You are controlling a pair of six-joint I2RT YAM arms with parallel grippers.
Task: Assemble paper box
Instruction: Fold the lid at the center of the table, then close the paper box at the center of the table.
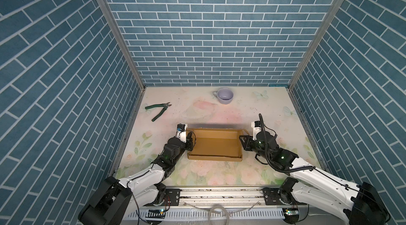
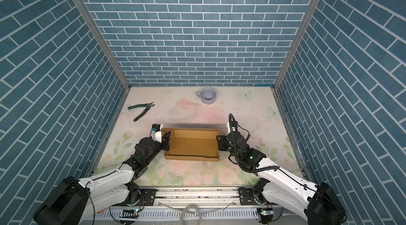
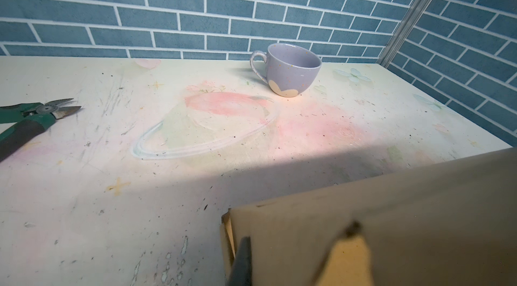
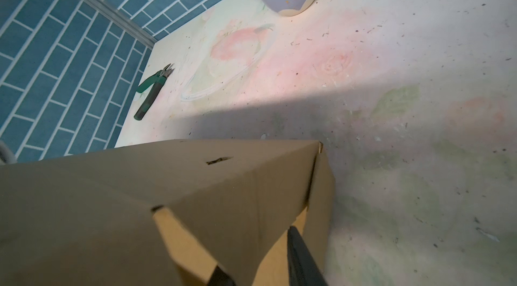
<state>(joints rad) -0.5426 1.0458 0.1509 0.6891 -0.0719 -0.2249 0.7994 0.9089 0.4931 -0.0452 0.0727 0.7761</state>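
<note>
Paper box (image 1: pixel 216 147) mid-table (image 1: pixel 230 111), slightly toward 6 o'clock; left gripper (image 1: pixel 190 141) clenched on its 9 o'clock wall, right gripper (image 1: pixel 242 141) jaws parted astride the 3 o'clock wall; judgement: keep left pinned, lift right clear without dragging cardboard.

The two arms are made in the same way. The left arm (image 1: pixel 151 172) and the right arm (image 1: pixel 312 174) have smooth white shells with small dark screws (image 1: pixel 336 187), and round black joints (image 1: pixel 173 143) between the shells. At each base there is a big black housing (image 1: pixel 105 199). A small green light (image 1: pixel 282 157) shines on a black joint. A ribbed black cable hose (image 1: pixel 267 147) loops along the right arm, and thin black wires (image 1: pixel 140 175) lie on the left arm. Each wrist has a white block (image 1: pixel 181 133). The left gripper (image 1: pixel 191 140) and the right gripper (image 1: pixel 242 141) are black.
</note>
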